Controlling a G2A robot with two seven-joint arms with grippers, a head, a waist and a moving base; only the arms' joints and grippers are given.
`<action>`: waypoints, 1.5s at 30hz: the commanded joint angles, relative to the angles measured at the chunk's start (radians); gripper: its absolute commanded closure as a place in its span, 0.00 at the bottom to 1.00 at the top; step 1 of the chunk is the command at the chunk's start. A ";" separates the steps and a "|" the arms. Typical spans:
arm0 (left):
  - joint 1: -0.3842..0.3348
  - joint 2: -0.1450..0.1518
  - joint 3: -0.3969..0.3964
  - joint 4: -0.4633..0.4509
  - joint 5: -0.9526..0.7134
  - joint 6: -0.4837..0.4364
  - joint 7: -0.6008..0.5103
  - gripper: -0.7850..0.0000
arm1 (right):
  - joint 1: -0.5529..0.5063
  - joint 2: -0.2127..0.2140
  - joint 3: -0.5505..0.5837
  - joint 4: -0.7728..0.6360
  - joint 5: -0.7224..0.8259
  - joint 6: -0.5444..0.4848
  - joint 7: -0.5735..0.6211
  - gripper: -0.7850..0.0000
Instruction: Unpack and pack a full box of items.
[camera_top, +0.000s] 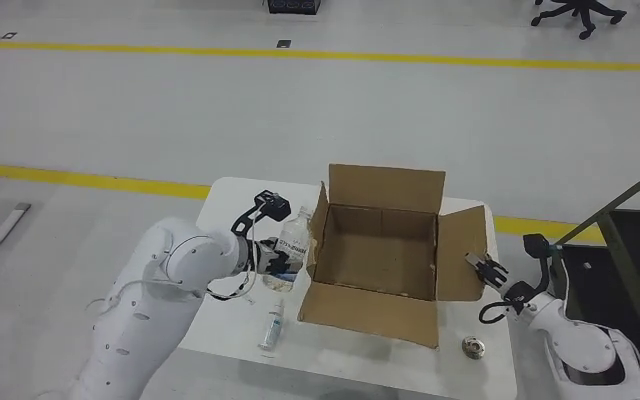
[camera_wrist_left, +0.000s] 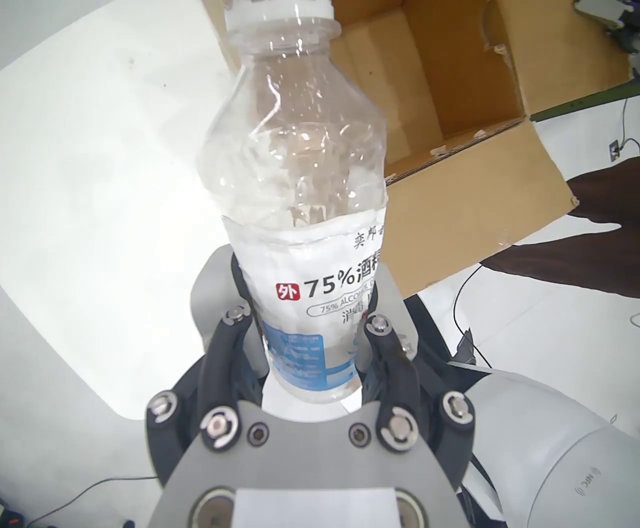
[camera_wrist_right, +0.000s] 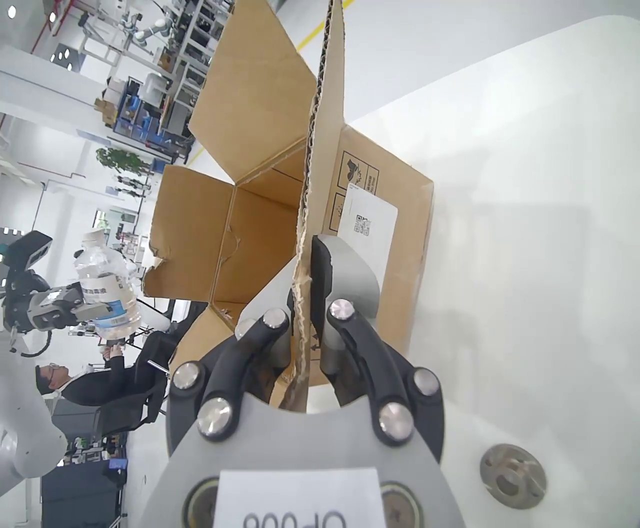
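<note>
Top view, box (camera_top: 375, 255): stands on the counter (camera_top: 235, 200) with its mouth open upward and all four flaps raised.
Top view, left side: the left pincer (camera_top: 275, 262) is clenched around a clear bottle (camera_top: 292, 243), just beside the box's left flap.
Top view, near edge: a small bottle (camera_top: 272, 327) lies by the box's front left corner, and a metal ring (camera_top: 473, 348) lies near the front right corner.
Left wrist view, grip: fingers clamp the bottle's labelled lower half. The box is close on one side, bare counter on the other.
Right wrist view, grip: the right pincer (camera_wrist_right: 300, 285) is clenched on the torn edge of the right flap (camera_wrist_right: 327, 125), with the ring well apart from it.
</note>
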 joint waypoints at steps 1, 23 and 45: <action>-0.012 -0.001 0.006 -0.005 -0.024 0.001 -0.002 1.00 | -0.003 0.001 0.001 0.000 0.000 -0.001 0.001 1.00; -0.045 -0.007 0.040 0.006 -0.172 -0.011 0.040 1.00 | -0.037 0.010 0.002 -0.016 -0.026 -0.038 -0.003 1.00; -0.250 -0.089 0.325 0.329 -0.364 -0.013 0.265 1.00 | -0.045 0.023 -0.007 -0.030 -0.070 -0.109 0.022 1.00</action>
